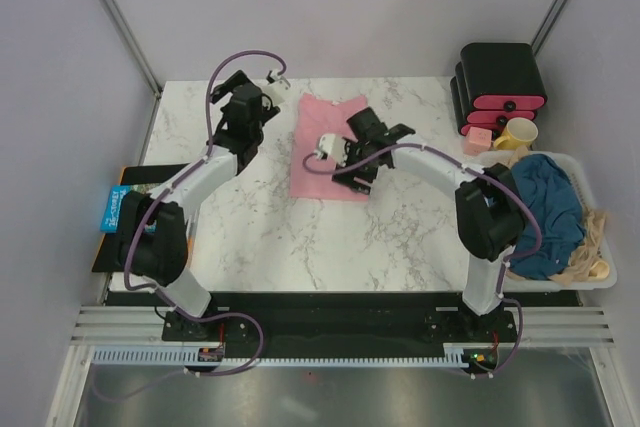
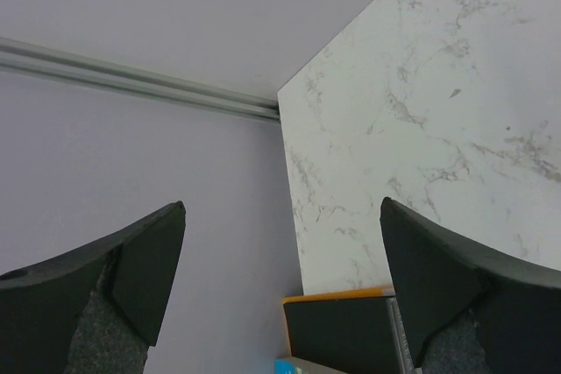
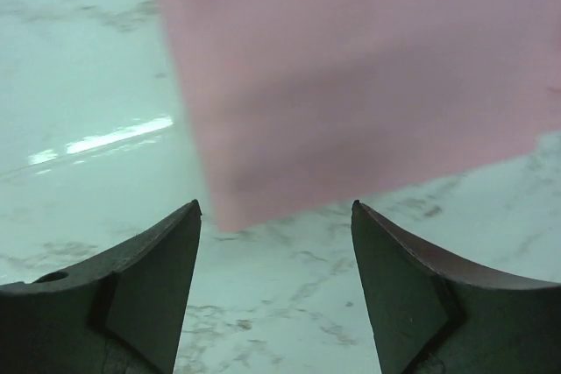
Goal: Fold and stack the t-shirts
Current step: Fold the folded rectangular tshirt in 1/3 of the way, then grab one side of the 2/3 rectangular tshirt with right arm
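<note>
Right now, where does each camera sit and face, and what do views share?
Top external: above and behind the robot, looking down on the white marbled table; left arm and right arm show.
Left wrist: on its arm, facing a table edge and the lilac wall; left gripper open.
Right wrist: on its arm, facing down at the folded light pink cotton t-shirt; right gripper open.
Shared: top and right wrist both show that pink shirt.

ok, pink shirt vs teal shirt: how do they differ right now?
Pink shirt lies flat, a neat rectangle, on the table; teal shirt sits crumpled in the bin. Pink shirt is pale; teal shirt is dark. Both are plain cloth.
</note>
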`<act>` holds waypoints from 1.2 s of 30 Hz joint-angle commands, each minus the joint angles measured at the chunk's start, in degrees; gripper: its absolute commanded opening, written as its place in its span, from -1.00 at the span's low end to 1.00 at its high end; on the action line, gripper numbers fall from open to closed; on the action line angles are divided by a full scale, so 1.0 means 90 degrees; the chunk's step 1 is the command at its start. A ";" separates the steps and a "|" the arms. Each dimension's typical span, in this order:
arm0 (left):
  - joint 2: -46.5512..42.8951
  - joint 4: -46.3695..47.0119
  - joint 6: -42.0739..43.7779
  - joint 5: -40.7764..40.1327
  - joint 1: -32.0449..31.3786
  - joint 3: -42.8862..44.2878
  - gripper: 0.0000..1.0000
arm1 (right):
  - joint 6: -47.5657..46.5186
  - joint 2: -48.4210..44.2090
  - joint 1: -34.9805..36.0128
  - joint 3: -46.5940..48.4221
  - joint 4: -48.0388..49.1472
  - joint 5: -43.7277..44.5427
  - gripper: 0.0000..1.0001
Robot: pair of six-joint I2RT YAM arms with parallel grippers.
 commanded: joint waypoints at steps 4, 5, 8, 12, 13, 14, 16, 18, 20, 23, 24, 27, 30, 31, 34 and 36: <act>-0.0921 -0.0002 0.0250 0.0111 0.0340 -0.0538 0.99 | -0.0743 -0.0611 0.1224 -0.1146 -0.0082 0.0808 0.54; -0.0951 0.0008 0.0240 0.0101 0.0360 -0.0596 0.99 | -0.0714 -0.0581 0.1292 -0.1195 0.0044 0.0848 0.54; -0.1097 -0.0002 0.0230 0.0101 0.0399 -0.0713 0.99 | -0.0665 -0.0309 0.1439 -0.1195 0.0317 0.1072 0.52; -0.1224 -0.0002 0.0221 0.0121 0.0428 -0.0802 0.99 | -0.0567 0.0189 0.1478 -0.0962 0.0660 0.1258 0.50; -0.1234 -0.0002 0.0221 0.0121 0.0438 -0.0811 0.99 | -0.0557 0.0268 0.1488 -0.0912 0.0680 0.1287 0.48; -0.1234 -0.0002 0.0221 0.0121 0.0438 -0.0802 0.99 | -0.0567 0.0326 0.1517 -0.0863 0.0757 0.1336 0.48; -0.1224 0.0008 0.0221 0.0111 0.0448 -0.0802 0.99 | -0.0557 0.0473 0.1615 -0.0756 0.0855 0.1376 0.46; -0.1205 0.0018 0.0201 0.0121 0.0467 -0.0782 0.99 | -0.0509 0.0581 0.1703 -0.0658 0.0973 0.1376 0.45; -0.1195 0.0018 0.0172 0.0121 0.0496 -0.0772 0.99 | -0.0440 0.0678 0.1771 -0.0571 0.1031 0.1376 0.45; -0.1156 0.0028 0.0162 0.0101 0.0506 -0.0782 0.99 | -0.0401 0.0776 0.1849 -0.0541 0.1178 0.1571 0.44; -0.1156 0.0028 0.0162 0.0101 0.0506 -0.0782 0.99 | -0.0382 0.0796 0.1859 -0.0541 0.1207 0.1600 0.44; -0.1146 0.0037 0.0181 0.0121 0.0535 -0.0782 0.99 | -0.0381 0.0903 0.1888 -0.0511 0.1236 0.1678 0.43; -0.1127 0.0047 0.0191 0.0160 0.0584 -0.0753 0.99 | -0.0401 0.0971 0.1879 -0.0570 0.1353 0.1717 0.38; -0.1117 0.0047 0.0191 0.0170 0.0594 -0.0743 0.99 | -0.0401 0.1010 0.1888 -0.0580 0.1412 0.1708 0.36; -0.1117 0.0047 0.0181 0.0189 0.0633 -0.0763 0.99 | -0.0362 0.1215 0.1888 -0.0502 0.1432 0.1708 0.17; -0.1117 0.0047 0.0181 0.0199 0.0662 -0.0763 0.99 | -0.0352 0.1352 0.1888 -0.0463 0.1432 0.1717 -0.15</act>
